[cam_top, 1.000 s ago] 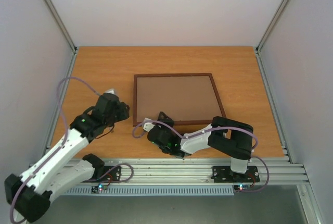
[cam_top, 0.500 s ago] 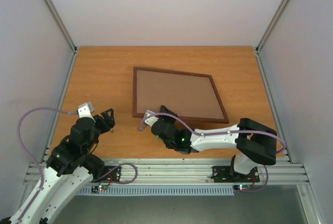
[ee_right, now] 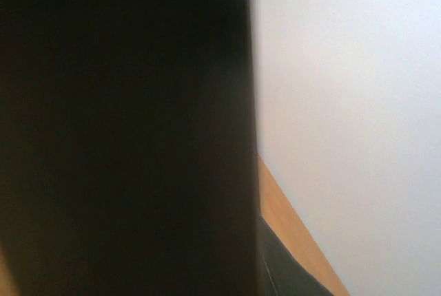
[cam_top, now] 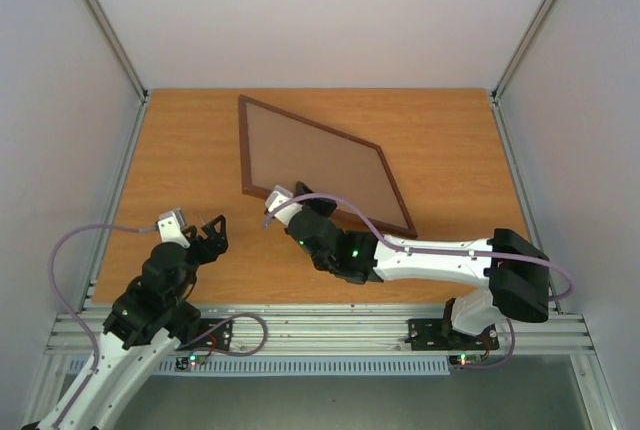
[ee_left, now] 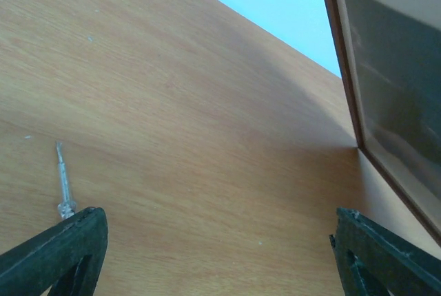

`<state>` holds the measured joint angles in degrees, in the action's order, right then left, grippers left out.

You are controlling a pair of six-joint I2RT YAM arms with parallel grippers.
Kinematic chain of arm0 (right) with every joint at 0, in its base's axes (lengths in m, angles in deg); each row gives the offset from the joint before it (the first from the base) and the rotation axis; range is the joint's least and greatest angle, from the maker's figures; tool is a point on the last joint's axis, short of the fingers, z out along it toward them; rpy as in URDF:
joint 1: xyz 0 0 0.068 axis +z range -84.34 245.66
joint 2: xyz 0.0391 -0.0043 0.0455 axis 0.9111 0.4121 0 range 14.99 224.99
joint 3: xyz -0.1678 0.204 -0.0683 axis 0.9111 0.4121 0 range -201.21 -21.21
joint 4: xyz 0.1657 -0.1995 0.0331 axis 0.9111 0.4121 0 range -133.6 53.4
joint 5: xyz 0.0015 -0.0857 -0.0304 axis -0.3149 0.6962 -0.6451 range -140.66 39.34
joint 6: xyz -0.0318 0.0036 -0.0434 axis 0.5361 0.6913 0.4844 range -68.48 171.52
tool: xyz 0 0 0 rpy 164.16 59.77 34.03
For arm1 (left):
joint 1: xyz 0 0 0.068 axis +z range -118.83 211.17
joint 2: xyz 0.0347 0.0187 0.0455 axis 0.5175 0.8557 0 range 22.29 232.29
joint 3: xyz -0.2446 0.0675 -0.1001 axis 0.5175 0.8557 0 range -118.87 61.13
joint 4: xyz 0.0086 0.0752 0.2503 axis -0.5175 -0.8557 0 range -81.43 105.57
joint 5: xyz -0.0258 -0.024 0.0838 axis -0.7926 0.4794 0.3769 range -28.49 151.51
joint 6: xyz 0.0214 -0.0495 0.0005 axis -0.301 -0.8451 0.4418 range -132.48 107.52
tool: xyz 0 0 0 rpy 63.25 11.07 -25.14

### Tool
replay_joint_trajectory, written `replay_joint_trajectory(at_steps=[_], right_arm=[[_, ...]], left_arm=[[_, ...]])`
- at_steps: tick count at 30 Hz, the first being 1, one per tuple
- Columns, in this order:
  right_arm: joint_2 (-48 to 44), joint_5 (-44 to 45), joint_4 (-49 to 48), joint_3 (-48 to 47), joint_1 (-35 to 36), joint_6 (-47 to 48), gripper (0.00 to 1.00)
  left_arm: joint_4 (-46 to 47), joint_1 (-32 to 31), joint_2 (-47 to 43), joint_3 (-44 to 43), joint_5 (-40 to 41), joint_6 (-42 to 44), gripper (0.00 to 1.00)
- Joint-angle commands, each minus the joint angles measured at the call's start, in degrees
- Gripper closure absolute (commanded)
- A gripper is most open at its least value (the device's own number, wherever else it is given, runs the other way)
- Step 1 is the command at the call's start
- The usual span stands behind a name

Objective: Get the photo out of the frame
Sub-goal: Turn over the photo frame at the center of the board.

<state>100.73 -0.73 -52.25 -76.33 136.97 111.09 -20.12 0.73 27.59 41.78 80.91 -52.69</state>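
The frame (cam_top: 310,155) is tilted, its near left edge lifted off the table and its brown back facing up. My right gripper (cam_top: 298,210) is at that lifted near edge and looks shut on it. The right wrist view is almost filled by a dark blurred surface (ee_right: 124,131). My left gripper (cam_top: 205,232) is open and empty, well above the table to the left of the frame. In the left wrist view (ee_left: 220,255) the frame's edge (ee_left: 342,69) rises at the right. The photo (ee_left: 400,103) shows on its underside as a dark print with a pale border.
A small clear pin-like object (ee_left: 63,186) lies on the wooden table (cam_top: 190,150) near my left finger. Grey walls with metal posts enclose the table on three sides. The aluminium rail (cam_top: 330,325) with the arm bases runs along the near edge.
The frame has gone from lying flat to tilted and turned, its near left side raised by my right gripper. My left arm has drawn back to the near left.
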Motion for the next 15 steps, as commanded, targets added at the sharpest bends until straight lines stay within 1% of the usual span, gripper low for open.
replay_joint_trajectory(at_steps=[1, 6, 12, 15], right_arm=[[-2.37, -5.72, -7.16, -6.69, 0.15, -5.79, 0.99], [-1.9, -8.44, -8.01, -12.23, 0.15, -9.88, 0.99], [-1.72, -11.11, -9.87, -16.63, -0.4, -16.85, 0.99], [-1.76, -11.58, -7.89, -18.71, -1.98, -23.09, 0.99]], left_arm=[[5.8, 0.32, 2.61, 0.02, -1.63, 1.11, 0.11], [6.62, 0.3, 5.78, -0.15, -2.3, 1.64, 0.1], [7.27, 0.3, 7.65, -0.36, -3.27, 1.87, 0.1], [7.1, 0.33, 7.39, -0.21, -2.94, 1.89, 0.1]])
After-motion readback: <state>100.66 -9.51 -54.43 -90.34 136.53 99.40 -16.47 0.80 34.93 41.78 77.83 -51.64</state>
